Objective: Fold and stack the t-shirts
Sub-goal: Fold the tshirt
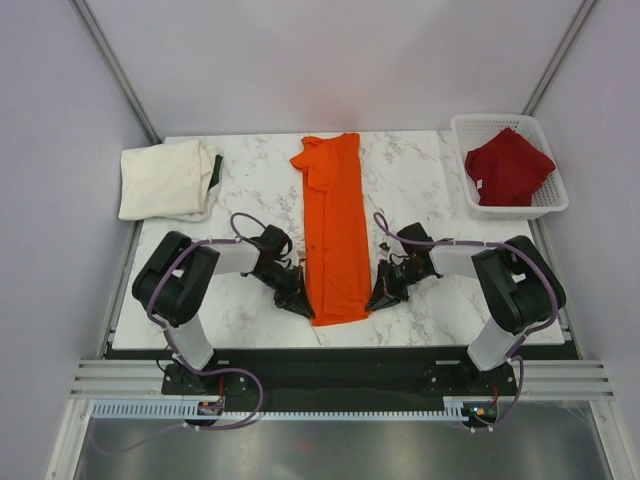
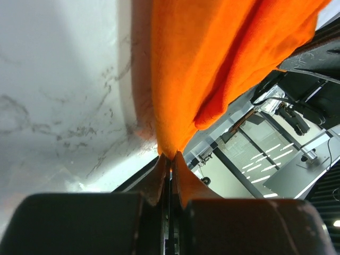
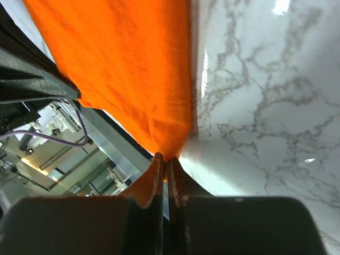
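An orange t-shirt (image 1: pixel 334 228) lies folded into a long narrow strip down the middle of the marble table (image 1: pixel 420 190). My left gripper (image 1: pixel 303 308) is shut on its near left corner, and the left wrist view shows the orange cloth (image 2: pixel 212 58) pinched between the tips (image 2: pixel 171 156). My right gripper (image 1: pixel 374 302) is shut on the near right corner, the orange fabric (image 3: pixel 122 69) caught at the tips (image 3: pixel 166 159). A cream-white t-shirt (image 1: pixel 165 178) lies folded at the far left. A dark red t-shirt (image 1: pixel 508 166) sits bunched in the basket.
The white lattice basket (image 1: pixel 556 196) stands at the table's far right corner. The table's near edge (image 1: pixel 340 346) runs just in front of both grippers. Grey walls enclose the table on three sides.
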Robot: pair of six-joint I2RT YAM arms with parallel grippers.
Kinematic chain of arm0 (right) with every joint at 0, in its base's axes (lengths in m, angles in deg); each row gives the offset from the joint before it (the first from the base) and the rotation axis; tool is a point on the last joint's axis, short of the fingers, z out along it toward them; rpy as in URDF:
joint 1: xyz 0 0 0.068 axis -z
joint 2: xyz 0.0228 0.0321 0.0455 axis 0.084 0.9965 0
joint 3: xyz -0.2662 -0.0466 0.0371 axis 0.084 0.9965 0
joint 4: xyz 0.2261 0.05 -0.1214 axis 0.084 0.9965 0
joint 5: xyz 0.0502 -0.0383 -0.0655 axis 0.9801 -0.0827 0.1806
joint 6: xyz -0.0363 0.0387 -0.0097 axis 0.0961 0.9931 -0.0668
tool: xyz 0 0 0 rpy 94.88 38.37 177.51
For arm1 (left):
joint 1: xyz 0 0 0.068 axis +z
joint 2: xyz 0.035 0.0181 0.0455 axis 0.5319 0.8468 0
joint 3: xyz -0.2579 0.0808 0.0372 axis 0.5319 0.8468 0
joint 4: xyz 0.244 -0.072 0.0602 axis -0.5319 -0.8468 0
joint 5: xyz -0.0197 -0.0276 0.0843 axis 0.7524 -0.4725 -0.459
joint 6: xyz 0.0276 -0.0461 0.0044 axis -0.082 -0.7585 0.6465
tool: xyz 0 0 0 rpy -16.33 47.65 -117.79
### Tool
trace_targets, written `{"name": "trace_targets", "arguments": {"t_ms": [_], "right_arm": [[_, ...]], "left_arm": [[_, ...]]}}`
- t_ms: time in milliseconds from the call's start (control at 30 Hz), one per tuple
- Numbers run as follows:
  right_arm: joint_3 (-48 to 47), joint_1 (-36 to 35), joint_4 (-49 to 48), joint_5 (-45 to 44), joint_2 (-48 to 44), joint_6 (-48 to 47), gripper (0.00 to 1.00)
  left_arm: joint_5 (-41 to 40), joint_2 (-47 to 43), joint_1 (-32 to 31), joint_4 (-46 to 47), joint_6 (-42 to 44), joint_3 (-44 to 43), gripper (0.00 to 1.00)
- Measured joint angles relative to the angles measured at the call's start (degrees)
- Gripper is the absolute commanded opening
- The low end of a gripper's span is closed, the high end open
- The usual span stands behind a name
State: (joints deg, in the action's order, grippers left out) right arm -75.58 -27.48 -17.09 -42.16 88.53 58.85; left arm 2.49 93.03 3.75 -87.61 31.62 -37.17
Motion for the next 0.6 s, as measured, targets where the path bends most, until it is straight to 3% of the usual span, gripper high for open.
{"name": "trace_targets", "arguments": {"t_ms": [600], "right_arm": [[-7.0, 2.4, 2.2, 1.2, -10.9, -3.5, 0.00]], "left_arm": [[-4.7, -7.5, 7.8, -8.0, 9.7, -13.5, 0.02]]}}
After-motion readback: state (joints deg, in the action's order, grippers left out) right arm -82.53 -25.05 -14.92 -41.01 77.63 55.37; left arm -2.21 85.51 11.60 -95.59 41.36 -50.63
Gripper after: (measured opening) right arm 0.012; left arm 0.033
